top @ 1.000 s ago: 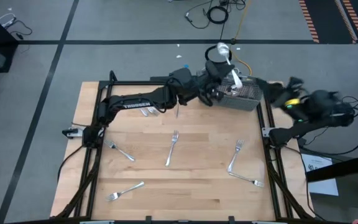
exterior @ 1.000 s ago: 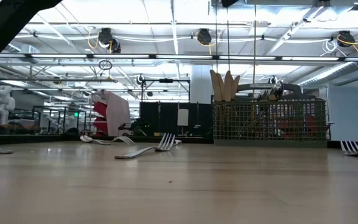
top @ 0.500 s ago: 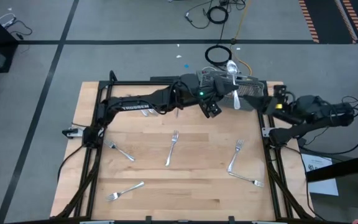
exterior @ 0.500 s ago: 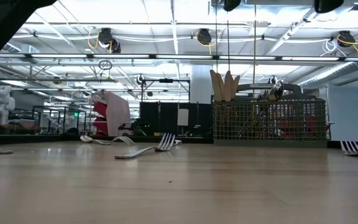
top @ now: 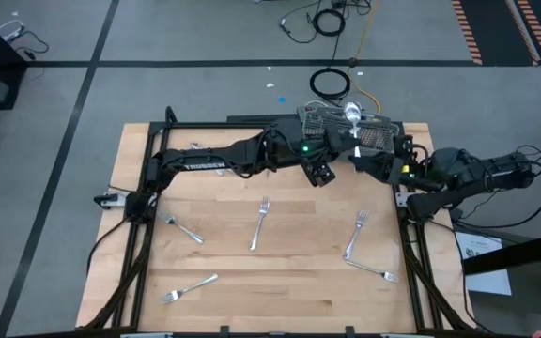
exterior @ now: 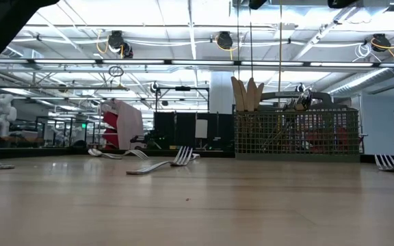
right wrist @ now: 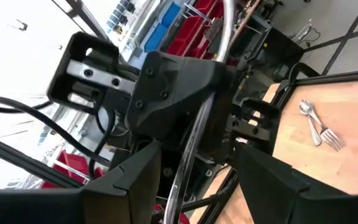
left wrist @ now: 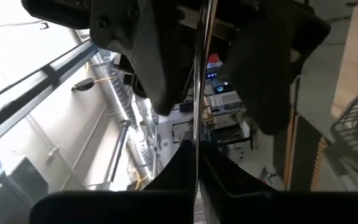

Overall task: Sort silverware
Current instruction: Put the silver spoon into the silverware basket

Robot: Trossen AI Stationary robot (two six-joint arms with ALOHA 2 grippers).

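My left gripper (top: 343,144) reaches level across the far side of the table and is shut on a silver spoon (top: 350,115), which it holds above the grey mesh caddy (top: 376,134) in the far right corner. My right gripper (top: 370,158) comes in from the right and is open. Its fingers (right wrist: 271,180) stand on either side of the spoon's handle (right wrist: 199,127) without touching it. Several forks lie flat on the wood, among them one (top: 260,223) in the middle, one (top: 356,235) to its right and one (top: 190,285) near the front. My left gripper pinches the spoon's slim handle (left wrist: 198,146) between its two fingers. The fingers come level from the table's left and lie across the handle. The spoon is lifted clear, its bowl (top: 350,113) toward the far edge over the caddy.
The caddy (exterior: 296,133) holds wooden utensils and more cutlery standing upright. A spoon and a fork (right wrist: 317,127) lie together under the left arm. The two arms are close together at the far right. The wood between the forks toward the near edge is bare.
My right gripper has swung toward the table's left, rolling as it went, and now brackets the spoon's handle. My left gripper has tipped its wrist and sunk a little toward the near edge, bringing the spoon's bowl back over the caddy.
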